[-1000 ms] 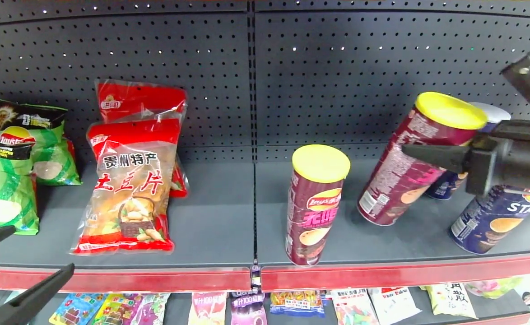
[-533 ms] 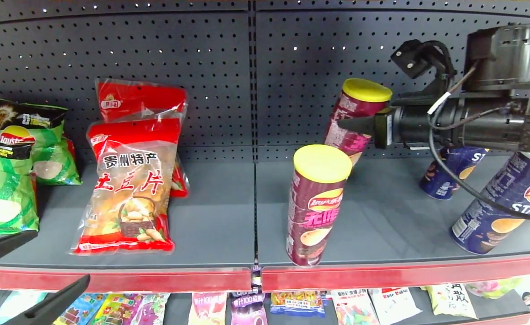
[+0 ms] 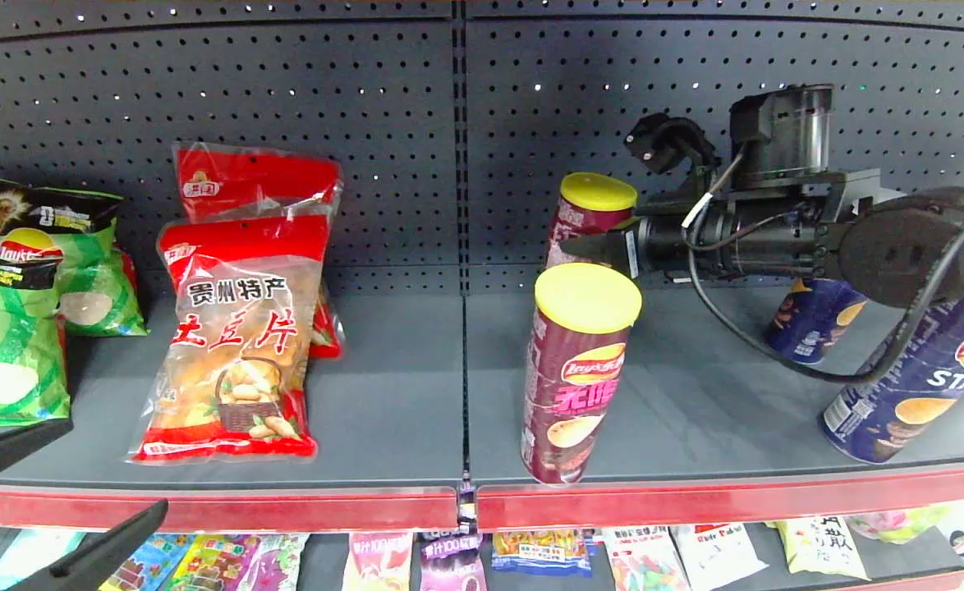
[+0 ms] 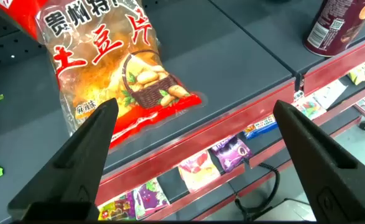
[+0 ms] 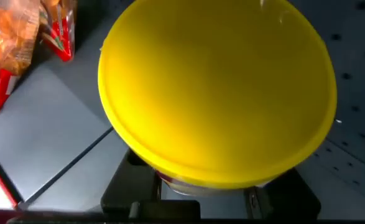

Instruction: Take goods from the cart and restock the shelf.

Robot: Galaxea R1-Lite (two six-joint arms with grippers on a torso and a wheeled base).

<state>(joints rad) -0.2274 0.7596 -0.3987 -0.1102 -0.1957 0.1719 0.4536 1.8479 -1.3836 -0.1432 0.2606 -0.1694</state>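
While right gripper (image 3: 590,245) clamps it, chip can (image 3: 582,220) near-upright, lid up.

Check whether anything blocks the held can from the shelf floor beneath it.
Nothing visible does. The held can in the right gripper is behind the standing can, which hides the shelf floor under it.

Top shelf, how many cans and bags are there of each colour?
Dark red round chip cans with yellow lids: 2, one standing in front, one behind it held by the right end effector
Dark blue round chip cans: 2
Red plastic snack bags: 2
Green plastic chip bags: 2
Total: 8
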